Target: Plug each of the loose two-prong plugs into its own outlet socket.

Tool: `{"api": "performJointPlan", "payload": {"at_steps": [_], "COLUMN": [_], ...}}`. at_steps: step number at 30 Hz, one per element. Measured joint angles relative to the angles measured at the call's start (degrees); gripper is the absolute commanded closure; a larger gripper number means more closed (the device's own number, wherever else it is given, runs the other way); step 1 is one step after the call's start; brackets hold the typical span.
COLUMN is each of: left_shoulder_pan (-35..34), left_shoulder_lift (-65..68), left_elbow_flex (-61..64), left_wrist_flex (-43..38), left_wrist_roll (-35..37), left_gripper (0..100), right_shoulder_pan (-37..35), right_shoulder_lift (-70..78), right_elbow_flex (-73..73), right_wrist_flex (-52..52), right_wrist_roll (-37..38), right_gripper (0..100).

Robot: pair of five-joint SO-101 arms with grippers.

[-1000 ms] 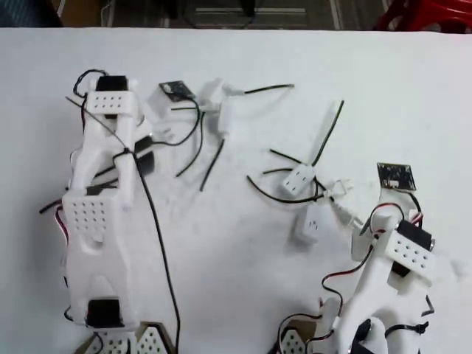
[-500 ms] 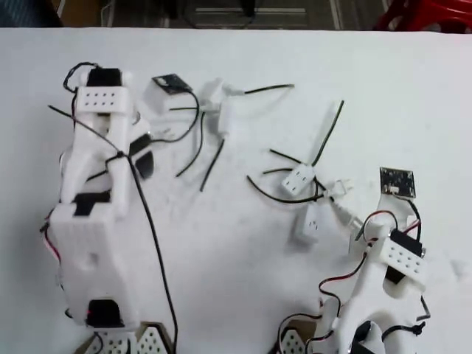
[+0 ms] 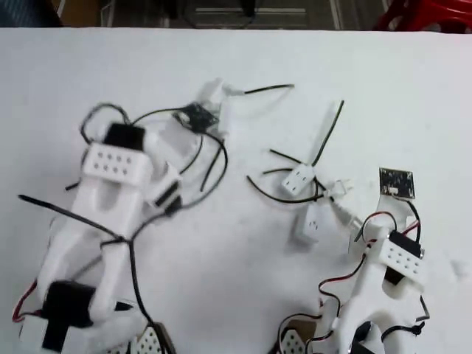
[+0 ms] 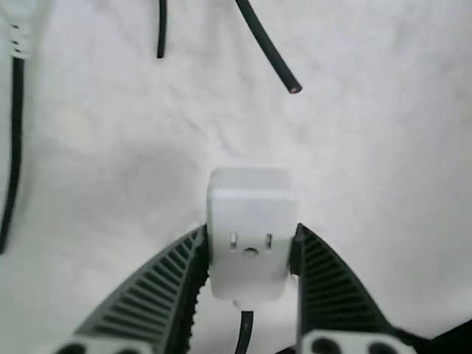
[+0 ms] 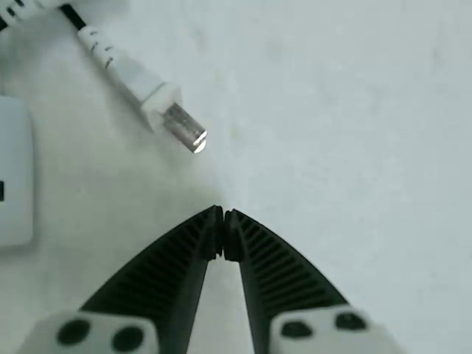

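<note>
Outlet socket (image 4: pixel 251 221), a white boxy block with two slots and a black cord, is pinched between the ribbed fingers (image 4: pixel 173 280) of the left pincer (image 4: pixel 249 236). Right pincer (image 5: pixel 222 219) is pressed together on the matte white counter (image 5: pixel 354 110), near a white two-prong plug (image 5: pixel 147 92) with shiny flat blades.

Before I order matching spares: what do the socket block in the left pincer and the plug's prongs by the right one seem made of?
Socket block: apparently smooth white moulded plastic, slightly glossy, with rounded edges. Prongs: probably bare metal, judging by their bright glint.
</note>
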Motion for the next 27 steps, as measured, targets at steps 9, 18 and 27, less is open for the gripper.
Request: {"api": "performJointPlan", "payload": {"at_steps": [9, 18, 27], "left_shoulder_pan": [1.67, 1.23, 1.05], "left_shoulder_lift": [3.78, 20.48, 27.69], "left_elbow_flex": [12.48, 6.59, -2.55], "left_wrist_flex": [-17.93, -22.51, -14.68], "left_wrist_roll": [25.14, 33.14, 34.55], "left_gripper": [89, 89, 89], "right_shoulder_pan": [-1.23, -1.23, -1.32], "right_shoulder_lift": [0.00, 0.00, 0.00], "right_elbow_flex": [0.18, 0.18, 0.18], "right_wrist_flex": [0.00, 0.00, 0.00], "right_wrist_roll": [-0.18, -0.18, -0.18], "right_gripper": [97.4, 97.4, 97.4]}}
